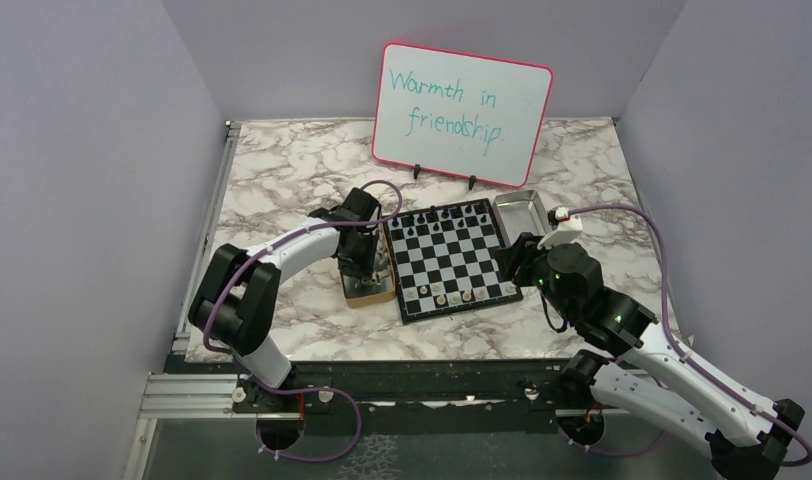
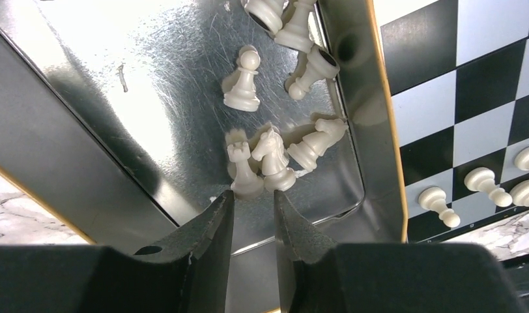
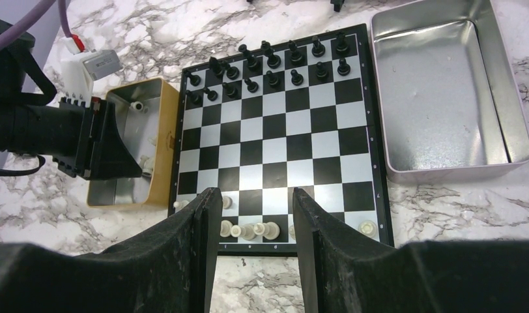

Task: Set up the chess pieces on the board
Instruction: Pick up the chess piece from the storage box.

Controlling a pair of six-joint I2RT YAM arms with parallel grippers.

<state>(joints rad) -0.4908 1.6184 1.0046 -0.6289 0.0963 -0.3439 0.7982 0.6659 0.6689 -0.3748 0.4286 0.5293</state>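
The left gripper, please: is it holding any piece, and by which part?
Nothing: the left gripper is open and empty, just short of the rook in the box.

Marble table [image 1: 282,170] bears board [image 1: 452,255]; tan box [image 1: 372,296]; silver tray [image 1: 522,212]; whiteboard [image 1: 462,112].

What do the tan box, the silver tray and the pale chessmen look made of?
Tan box: metal, its inside bright, scratched, reflective. Silver tray: metal, duller satin sheen. Pale chessmen: probably moulded plastic, smooth and faintly glossy.
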